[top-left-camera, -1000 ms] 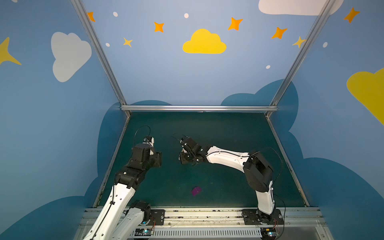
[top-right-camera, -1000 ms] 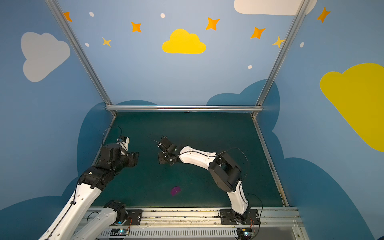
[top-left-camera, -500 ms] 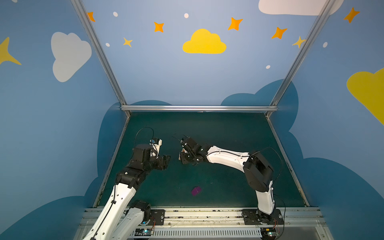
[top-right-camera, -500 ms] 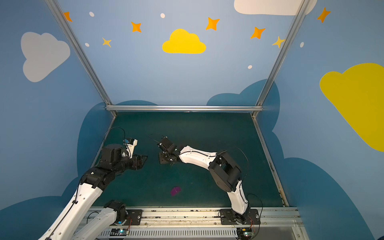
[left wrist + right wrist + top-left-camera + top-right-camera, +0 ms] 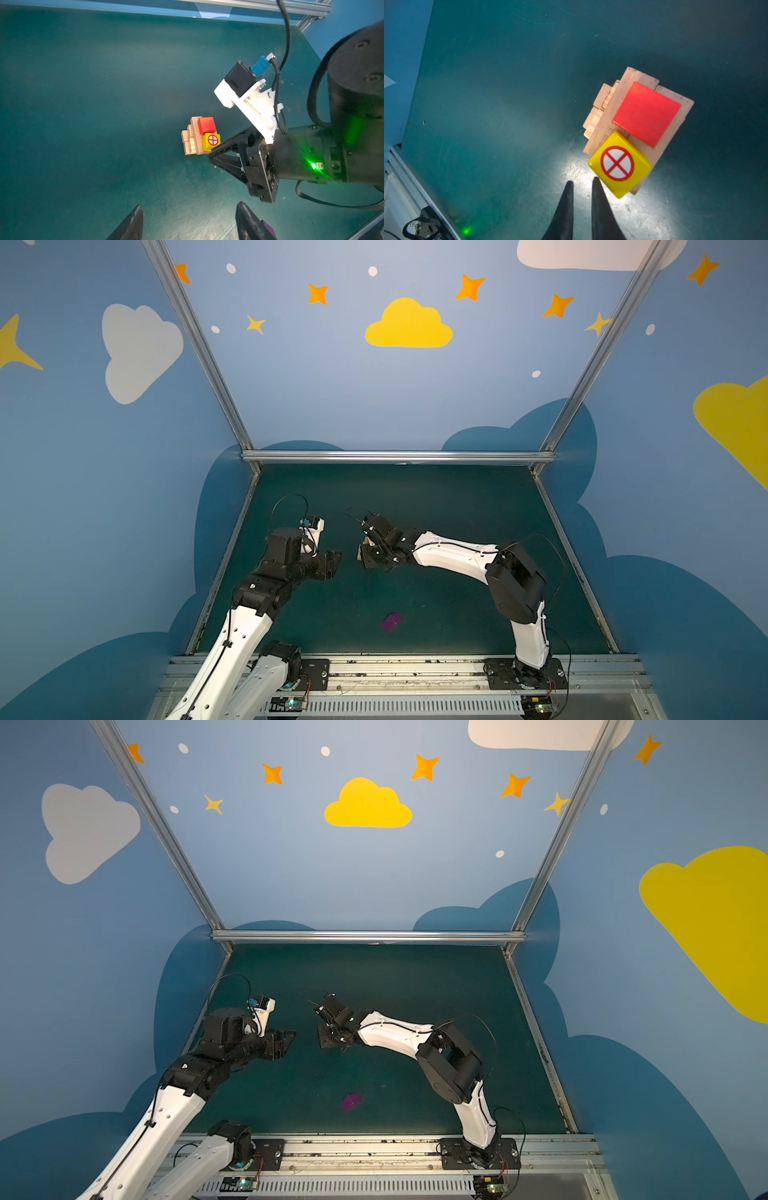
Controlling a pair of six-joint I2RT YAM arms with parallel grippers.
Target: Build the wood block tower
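In both top views my left tool [image 5: 334, 558] and right tool [image 5: 362, 553] face each other low over the green worktop [image 5: 415, 497]. The purple cube [image 5: 392, 622] lies well apart from both.

In the left wrist view, the left tool is spread wide and empty. The tower [image 5: 192, 138] stands ahead of it, with a red cube [image 5: 206, 125] and a yellow cube [image 5: 211, 141] side by side on top.

In the right wrist view, the right tool is almost pressed together, pinching nothing. The yellow cube sits just beside its tip; I cannot tell if they touch.
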